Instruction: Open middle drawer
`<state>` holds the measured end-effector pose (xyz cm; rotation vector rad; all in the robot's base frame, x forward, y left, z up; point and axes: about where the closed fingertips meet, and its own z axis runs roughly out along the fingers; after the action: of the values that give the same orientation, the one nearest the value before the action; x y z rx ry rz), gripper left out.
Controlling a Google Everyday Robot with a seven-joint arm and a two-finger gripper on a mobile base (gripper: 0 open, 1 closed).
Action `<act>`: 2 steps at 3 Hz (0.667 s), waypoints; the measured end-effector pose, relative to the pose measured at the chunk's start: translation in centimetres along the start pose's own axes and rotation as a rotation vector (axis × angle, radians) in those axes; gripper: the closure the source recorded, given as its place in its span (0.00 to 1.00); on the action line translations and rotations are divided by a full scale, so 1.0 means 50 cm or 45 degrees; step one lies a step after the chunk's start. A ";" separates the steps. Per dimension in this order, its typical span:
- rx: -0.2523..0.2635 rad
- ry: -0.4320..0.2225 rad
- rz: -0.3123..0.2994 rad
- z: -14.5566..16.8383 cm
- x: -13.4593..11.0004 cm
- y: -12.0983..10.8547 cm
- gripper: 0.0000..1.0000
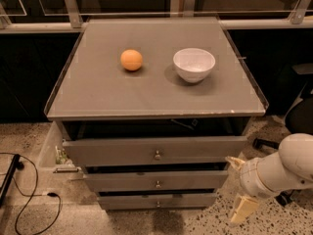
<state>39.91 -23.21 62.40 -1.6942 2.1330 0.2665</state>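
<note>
Hovers low off the cabinet's (146, 99) right front corner with the gripper (238, 186) spread apart, roughly level with the middle drawer (122, 181) (second front down, knob (158, 183) centred, seemingly shut); likely staged there to swing in and pinch that knob.

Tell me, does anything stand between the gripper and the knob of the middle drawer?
Nothing visible does. The gripper hangs off the right front corner of the cabinet, level with the middle drawer; its knob sits at the front's centre, uncovered. The top drawer above juts out a little further.
</note>
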 end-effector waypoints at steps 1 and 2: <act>-0.009 -0.010 -0.013 0.007 -0.001 0.007 0.00; -0.042 -0.069 -0.050 0.111 0.009 0.039 0.00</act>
<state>39.03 -20.96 57.03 -1.7253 2.0653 0.3341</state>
